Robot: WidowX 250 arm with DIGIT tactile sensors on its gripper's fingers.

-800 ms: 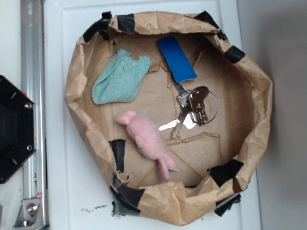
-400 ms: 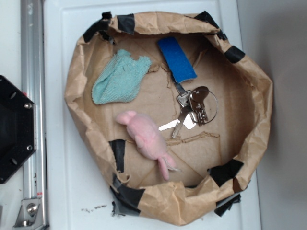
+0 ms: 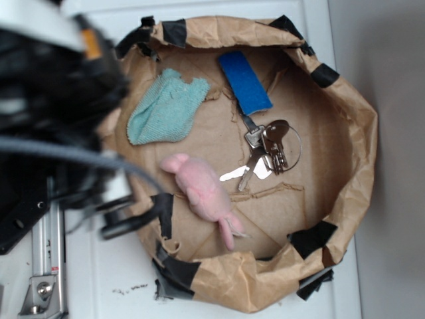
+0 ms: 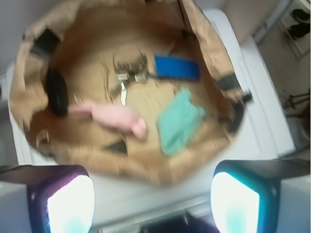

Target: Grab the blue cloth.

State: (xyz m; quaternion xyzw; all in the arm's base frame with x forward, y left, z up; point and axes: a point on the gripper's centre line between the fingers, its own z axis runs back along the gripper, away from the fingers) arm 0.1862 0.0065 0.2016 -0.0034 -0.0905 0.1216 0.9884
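The blue cloth (image 4: 180,121) lies ahead and slightly right of the wide-open, empty tool (image 4: 153,204), its long axis running near-to-far inside the paper bowl (image 4: 29,116).

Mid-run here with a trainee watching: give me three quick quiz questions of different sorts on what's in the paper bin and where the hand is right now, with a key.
1. True or false: the small pale teal-blue terry cloth lies touching the pink plush toy.
2. Multiple choice: the bunch of metal keys is attached to A) the plush toy, B) the flat royal-blue rectangular tag, C) the cloth.
3. Fill in: in the wrist view the hand has its two fingers spread ____ with nothing between them, outside the crumpled brown paper bin.

Key: 1 false, bare paper floor separates them; 2 B; 3 open.
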